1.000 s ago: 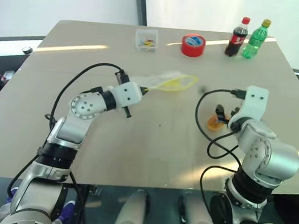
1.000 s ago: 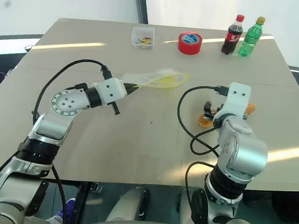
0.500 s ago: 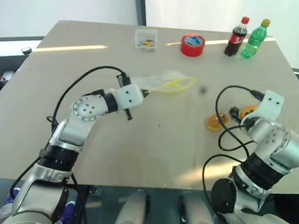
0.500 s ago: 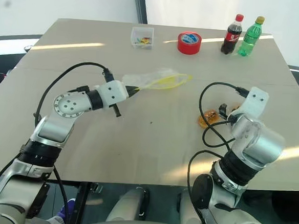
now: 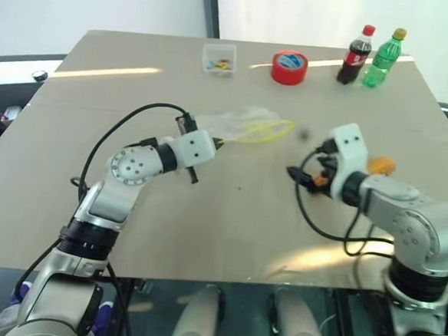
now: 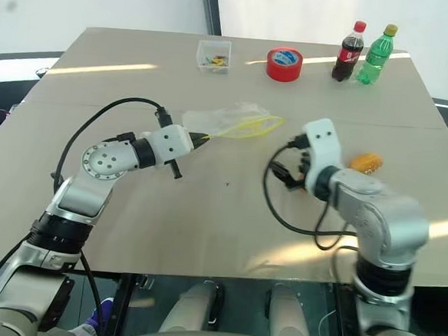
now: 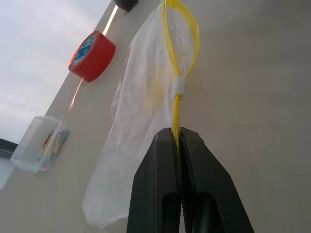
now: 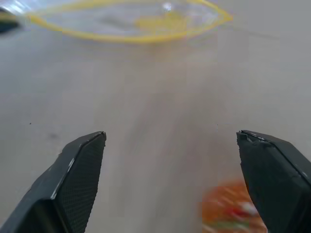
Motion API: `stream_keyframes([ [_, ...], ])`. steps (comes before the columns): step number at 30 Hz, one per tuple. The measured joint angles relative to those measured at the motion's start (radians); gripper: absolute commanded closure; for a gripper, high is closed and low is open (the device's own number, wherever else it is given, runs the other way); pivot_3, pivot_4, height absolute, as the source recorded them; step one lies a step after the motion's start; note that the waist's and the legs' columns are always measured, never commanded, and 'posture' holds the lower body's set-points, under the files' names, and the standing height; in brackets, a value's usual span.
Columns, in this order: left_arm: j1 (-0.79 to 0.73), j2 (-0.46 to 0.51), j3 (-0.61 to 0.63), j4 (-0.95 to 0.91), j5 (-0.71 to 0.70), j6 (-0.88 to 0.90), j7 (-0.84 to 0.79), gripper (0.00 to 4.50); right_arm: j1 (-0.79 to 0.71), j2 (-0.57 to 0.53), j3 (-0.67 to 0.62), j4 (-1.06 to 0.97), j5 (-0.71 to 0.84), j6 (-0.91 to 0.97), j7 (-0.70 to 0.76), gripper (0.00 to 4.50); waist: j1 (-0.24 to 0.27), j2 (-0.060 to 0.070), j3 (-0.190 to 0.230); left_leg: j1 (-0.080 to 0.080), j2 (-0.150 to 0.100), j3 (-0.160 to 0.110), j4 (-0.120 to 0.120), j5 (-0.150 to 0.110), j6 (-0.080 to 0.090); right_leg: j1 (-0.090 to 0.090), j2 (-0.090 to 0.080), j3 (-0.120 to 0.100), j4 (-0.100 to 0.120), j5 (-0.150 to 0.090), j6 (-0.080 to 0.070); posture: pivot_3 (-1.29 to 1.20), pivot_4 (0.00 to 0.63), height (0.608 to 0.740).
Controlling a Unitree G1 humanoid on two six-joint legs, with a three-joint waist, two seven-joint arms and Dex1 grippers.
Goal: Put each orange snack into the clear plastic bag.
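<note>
Now, change: right gripper point(image 8: 170, 184) has swung in toward the table's middle, fingers spread and empty.
Snacks: one orange snack point(image 8: 232, 213) under it, another point(image 6: 365, 160) toward the right edge.
Bag: left gripper point(image 7: 180, 141) clenched on clear plastic bag point(image 7: 138, 121), mouth gaping.
Meaning: neither snack bagged yet.

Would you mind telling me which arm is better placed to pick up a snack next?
The right: its gripper has open jaws beside an orange snack, while the left gripper is shut on the clear plastic bag.
</note>
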Motion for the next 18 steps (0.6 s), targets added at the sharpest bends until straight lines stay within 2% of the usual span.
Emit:
stream_keyframes([
  [1, 0.0, -0.002, -0.001, 0.0, 0.0, -0.004, 0.0, 4.5, 0.027, -0.076, 0.028, 0.0, 0.0, -0.061, 0.038, 0.08, 0.0, 0.0, 0.0, 0.0, 0.0, 0.0, 0.0, 0.0, 0.0, 0.0, 0.001, 0.0, 0.0, 0.0, 0.0, 0.0, 0.15, 0.74],
  [3, 0.0, -0.002, -0.002, 0.0, 0.0, -0.008, -0.001, 4.5, 0.07, -0.147, 0.052, 0.005, -0.007, -0.138, 0.069, 0.08, -0.004, 0.0, 0.0, 0.001, 0.001, 0.0, -0.001, 0.0, 0.0, 0.0, 0.002, 0.0, 0.001, 0.0, 0.0, 0.0, 0.15, 0.74],
  [7, 0.001, -0.001, -0.002, 0.0, 0.0, -0.01, -0.001, 4.5, 0.122, -0.15, 0.071, 0.01, -0.026, -0.213, 0.061, 0.08, -0.01, 0.0, 0.0, 0.001, 0.004, 0.001, -0.001, 0.0, 0.0, 0.0, 0.003, 0.0, 0.001, 0.0, 0.0, 0.0, 0.15, 0.74],
  [11, 0.011, 0.0, -0.001, -0.002, 0.001, -0.009, 0.0, 4.5, 0.125, 0.126, -0.057, -0.005, -0.007, -0.092, -0.045, 0.08, -0.008, 0.0, 0.0, 0.0, 0.005, 0.0, 0.0, 0.0, 0.0, 0.0, 0.003, 0.001, 0.002, 0.0, 0.0, 0.0, 0.15, 0.74],
  [14, 0.011, 0.001, -0.001, -0.002, 0.002, -0.009, 0.001, 4.5, 0.118, 0.208, -0.13, -0.036, -0.004, -0.006, -0.085, 0.08, 0.002, 0.0, 0.0, 0.0, 0.004, 0.001, 0.0, 0.0, 0.0, 0.0, 0.002, 0.001, 0.001, 0.0, 0.0, 0.0, 0.15, 0.74],
  [18, 0.012, 0.008, 0.001, -0.002, 0.002, -0.009, 0.001, 4.5, 0.114, 0.195, -0.207, -0.11, -0.004, 0.082, -0.097, 0.08, 0.018, 0.0, 0.0, 0.0, 0.003, 0.0, 0.0, 0.0, 0.0, 0.0, 0.002, 0.0, 0.001, 0.0, 0.0, 0.0, 0.15, 0.74],
])
